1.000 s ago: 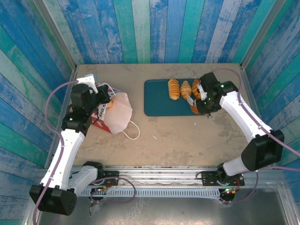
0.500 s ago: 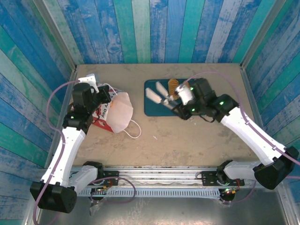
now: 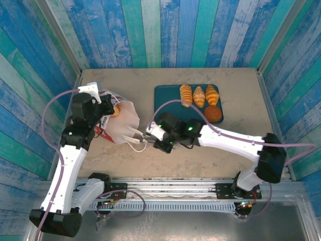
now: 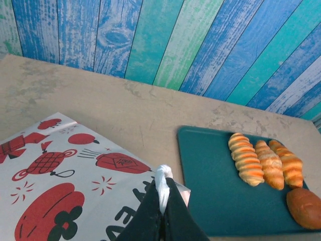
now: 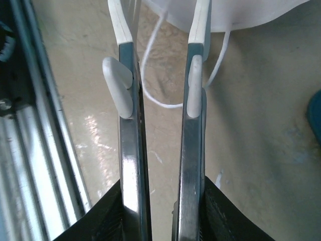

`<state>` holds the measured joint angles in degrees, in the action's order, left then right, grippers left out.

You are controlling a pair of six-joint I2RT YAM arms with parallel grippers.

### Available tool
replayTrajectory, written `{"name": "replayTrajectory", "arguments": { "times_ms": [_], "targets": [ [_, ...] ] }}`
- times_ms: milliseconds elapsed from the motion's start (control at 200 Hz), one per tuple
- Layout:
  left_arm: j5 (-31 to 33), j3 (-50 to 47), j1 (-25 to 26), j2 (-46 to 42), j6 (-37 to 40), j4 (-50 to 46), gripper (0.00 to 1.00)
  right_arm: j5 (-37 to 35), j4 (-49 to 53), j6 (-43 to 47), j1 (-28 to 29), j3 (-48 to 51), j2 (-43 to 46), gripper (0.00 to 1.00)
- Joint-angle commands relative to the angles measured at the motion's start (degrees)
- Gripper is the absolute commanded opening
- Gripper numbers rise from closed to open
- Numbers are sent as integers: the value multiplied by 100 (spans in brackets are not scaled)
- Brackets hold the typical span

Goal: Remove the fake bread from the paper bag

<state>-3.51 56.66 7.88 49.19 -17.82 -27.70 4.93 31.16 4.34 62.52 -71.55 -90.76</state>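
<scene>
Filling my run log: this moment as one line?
left gripper shut on bag | right gripper open at handle | four breads on tray

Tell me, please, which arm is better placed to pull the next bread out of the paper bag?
The right. The right fingers stand open at the paper bag, by its cord loop, free to reach in. The left fingers are shut on the bag, busy holding it.

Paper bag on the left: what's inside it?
One orange pastry peeks out at the mouth of the paper bag. The bag's white side covers everything deeper in, so it cannot be seen whether more pastries lie inside.
</scene>
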Motion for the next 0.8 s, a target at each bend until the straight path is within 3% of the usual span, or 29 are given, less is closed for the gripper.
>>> {"name": "replayTrajectory", "arguments": {
  "times_ms": [0,125,280,376,541,796],
  "targets": [
    [102,221,3,-272,402,-505,0,-693,-583,-49,276,-466,-359,35],
    [-1,258,3,-335,448,-587,0,-1149,-935,-117,634,-674,-777,35],
    [-92,214,3,-400,551,-479,0,-1773,-640,-435,829,-1299,-1416,34],
    [-48,187,3,-399,552,-414,0,-1569,-797,-524,916,-1434,-1580,35],
    [-10,162,3,-439,499,-329,0,-2225,-512,-978,968,-1991,-2039,36],
    [86,108,3,-550,376,-239,0,-2326,-588,-978,962,-2650,-2533,38]
  ]
}}
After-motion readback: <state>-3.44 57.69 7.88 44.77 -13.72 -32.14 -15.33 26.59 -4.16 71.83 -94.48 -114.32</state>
